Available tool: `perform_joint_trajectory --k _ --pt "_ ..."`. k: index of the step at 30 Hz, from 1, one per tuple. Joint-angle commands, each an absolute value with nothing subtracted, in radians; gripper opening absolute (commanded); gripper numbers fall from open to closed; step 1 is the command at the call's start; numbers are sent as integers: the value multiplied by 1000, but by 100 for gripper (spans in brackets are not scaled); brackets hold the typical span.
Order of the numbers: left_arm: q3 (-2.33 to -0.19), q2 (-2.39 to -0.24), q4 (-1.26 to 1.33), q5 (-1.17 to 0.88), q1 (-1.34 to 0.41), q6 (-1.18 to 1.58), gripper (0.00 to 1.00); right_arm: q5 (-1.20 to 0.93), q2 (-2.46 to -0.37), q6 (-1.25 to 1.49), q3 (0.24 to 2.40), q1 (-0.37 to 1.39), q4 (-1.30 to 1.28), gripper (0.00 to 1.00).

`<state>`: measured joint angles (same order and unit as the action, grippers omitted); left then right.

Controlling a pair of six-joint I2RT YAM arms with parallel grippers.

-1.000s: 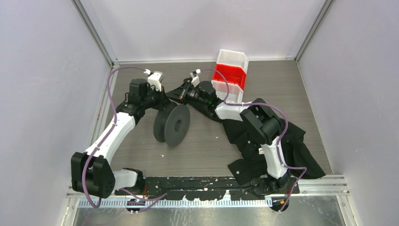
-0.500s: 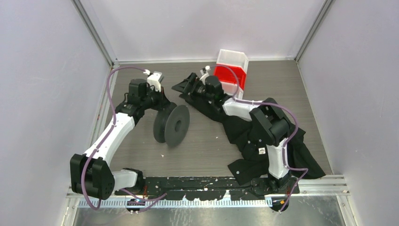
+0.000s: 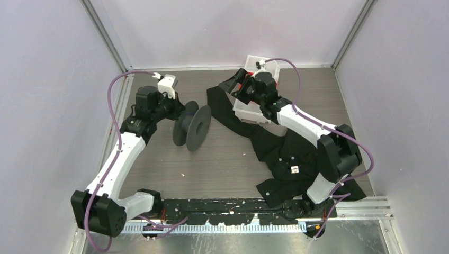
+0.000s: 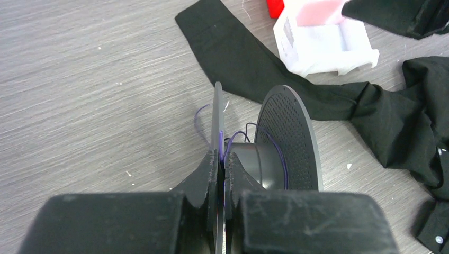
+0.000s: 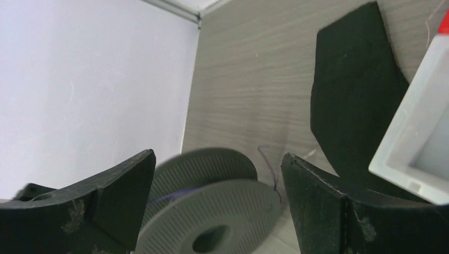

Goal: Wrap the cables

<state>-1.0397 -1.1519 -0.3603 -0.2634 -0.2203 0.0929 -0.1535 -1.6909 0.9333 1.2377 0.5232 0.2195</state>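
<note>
A dark grey two-flanged reel is held up off the table by my left gripper. The cables, one thin dark purplish wire, loop loosely round its hub, and a loose end curls out past the left flange. My left gripper is shut on the rim of that left flange, at the reel's left side in the top view. My right gripper hangs open to the reel's back right, beside the bin, holding nothing. In its own view the reel and a wire end show between the wide jaws.
A white and red bin sits at the back, partly covered by my right arm. A black garment lies on the right half of the table, with its sleeve stretching toward the reel. Side walls stand close on both sides.
My right gripper has opened and drawn back from the reel toward the bin. The left arm has shifted slightly, still clamped on the flange, and the reel has turned a little.
</note>
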Motion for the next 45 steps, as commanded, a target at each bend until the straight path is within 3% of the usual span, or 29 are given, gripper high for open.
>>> perform_joint_trajectory --k 1,10,22,26,40,41,43,45 --pt "-981 -1066 -293 -214 -217 71 1 -141 -1636 863 1251 571 36 93" --pt "-795 -1038 -155 -76 -218 110 0 -141 -1630 903 1255 681 -15 94" --pt "-801 -999 -226 -64 -218 106 1 -55 -1706 943 1407 788 -155 95" --pt "-806 -997 -265 -83 -218 110 8 -59 -1721 962 1401 792 -138 95" --pt "-800 -1000 -333 -83 -219 118 17 -64 -1718 983 1374 792 -100 95" --pt "-799 -997 -332 -81 -219 119 17 -66 -1719 984 1374 792 -98 95" --pt "-795 -994 -331 -77 -220 120 3 -68 -1718 988 1370 790 -94 95" --pt "-795 -993 -329 -69 -219 123 1 -67 -1717 989 1370 791 -91 95"
